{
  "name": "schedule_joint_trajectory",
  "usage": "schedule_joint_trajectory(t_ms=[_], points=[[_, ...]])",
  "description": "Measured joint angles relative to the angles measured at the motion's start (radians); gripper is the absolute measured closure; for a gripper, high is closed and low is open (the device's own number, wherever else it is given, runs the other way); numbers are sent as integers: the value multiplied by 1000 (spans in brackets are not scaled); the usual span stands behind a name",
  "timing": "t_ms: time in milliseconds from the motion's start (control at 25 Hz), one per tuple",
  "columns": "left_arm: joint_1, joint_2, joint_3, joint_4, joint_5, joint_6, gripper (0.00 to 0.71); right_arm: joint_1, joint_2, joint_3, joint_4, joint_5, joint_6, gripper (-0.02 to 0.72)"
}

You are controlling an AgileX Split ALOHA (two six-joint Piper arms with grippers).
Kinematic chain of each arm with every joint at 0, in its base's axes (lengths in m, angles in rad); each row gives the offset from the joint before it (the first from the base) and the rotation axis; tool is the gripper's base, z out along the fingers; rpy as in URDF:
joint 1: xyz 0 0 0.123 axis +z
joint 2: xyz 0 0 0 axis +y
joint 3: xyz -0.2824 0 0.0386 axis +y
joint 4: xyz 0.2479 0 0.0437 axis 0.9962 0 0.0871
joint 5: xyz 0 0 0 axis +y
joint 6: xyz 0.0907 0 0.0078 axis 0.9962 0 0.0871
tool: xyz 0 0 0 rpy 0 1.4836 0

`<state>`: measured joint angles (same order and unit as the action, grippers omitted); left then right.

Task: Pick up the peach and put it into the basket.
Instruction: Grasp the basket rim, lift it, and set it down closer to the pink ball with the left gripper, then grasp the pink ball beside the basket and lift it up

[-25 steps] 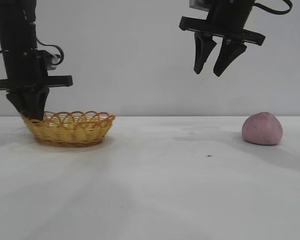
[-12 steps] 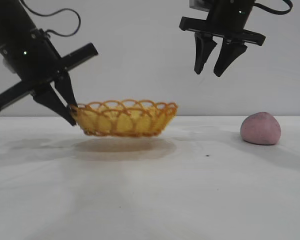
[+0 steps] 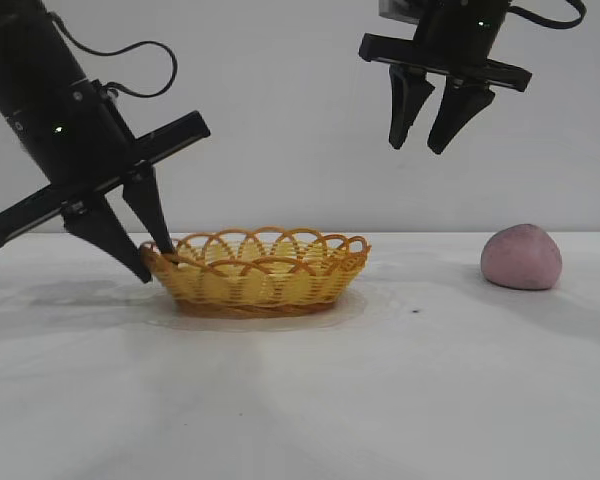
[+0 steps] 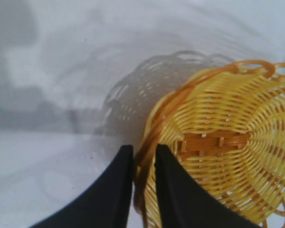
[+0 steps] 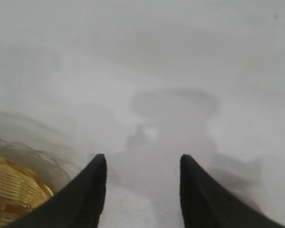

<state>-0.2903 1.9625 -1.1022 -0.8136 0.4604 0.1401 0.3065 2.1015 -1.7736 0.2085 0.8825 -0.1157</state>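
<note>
One dusty pink, rounded peach with a matte skin is sitting on the white table way over on the right, well apart from the shallow oval woven basket in yellow with an orange-brown looped rim, which rests on the table left of centre. Left gripper is tilted down at the basket's left end and its two black fingers are parting around the rim to let it go, one inside the weave and one outside, clear as day in the left wrist view. Right gripper hangs high above the table, left of the peach, fingers spread with nothing between them. My guess on handling: the peach looks light and a bit soft, not slippery thanks to that matte skin, but round enough to roll if you nudge it off-centre. I'd come straight down and close across its widest part, below the slightly pointed top, with a gentle squeeze so it doesn't dent or pop out. The basket looks light and springy, so dropping the peach from height could tip it; lower it in.
</note>
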Motion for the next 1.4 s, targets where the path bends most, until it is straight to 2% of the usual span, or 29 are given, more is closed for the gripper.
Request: schedule_joint_trajectory(t_ms=[80, 160, 240, 400, 440, 480, 640, 680, 760, 920, 1120, 1240, 1400], points=[[0, -2, 0, 15, 20, 0, 292, 0, 0, 0, 0, 0, 0, 368], [7, -18, 0, 42, 48, 0, 184, 0, 0, 0, 2, 0, 0, 368], [30, -51, 0, 99, 79, 0, 132, 0, 0, 0, 2, 0, 0, 368], [105, -161, 2, 268, 89, -11, 148, 0, 0, 0, 6, 0, 0, 368], [126, -183, 2, 328, 89, -14, 213, 0, 0, 0, 7, 0, 0, 368], [143, -201, 2, 408, 89, -20, 240, 0, 0, 0, 9, 0, 0, 368], [210, -196, -1, 828, 155, -225, 229, 0, 0, 0, 23, 0, 0, 368], [218, -194, -1, 922, 173, -285, 269, 0, 0, 0, 23, 0, 0, 368], [221, -199, -1, 1024, 187, -356, 255, 0, 0, 0, 25, 0, 0, 368], [217, -311, -1, 1038, 189, -390, 255, 0, 0, 0, 25, 6, 0, 368], [153, -639, 68, 1038, 202, -394, 255, 0, 0, 0, 23, 6, -4, 368], [118, -877, 154, 1038, 289, -364, 255, 0, 0, 0, 23, 8, -12, 368], [112, -1137, 275, 1034, 446, -342, 255, 0, 1, 0, 23, 4, -23, 368]])
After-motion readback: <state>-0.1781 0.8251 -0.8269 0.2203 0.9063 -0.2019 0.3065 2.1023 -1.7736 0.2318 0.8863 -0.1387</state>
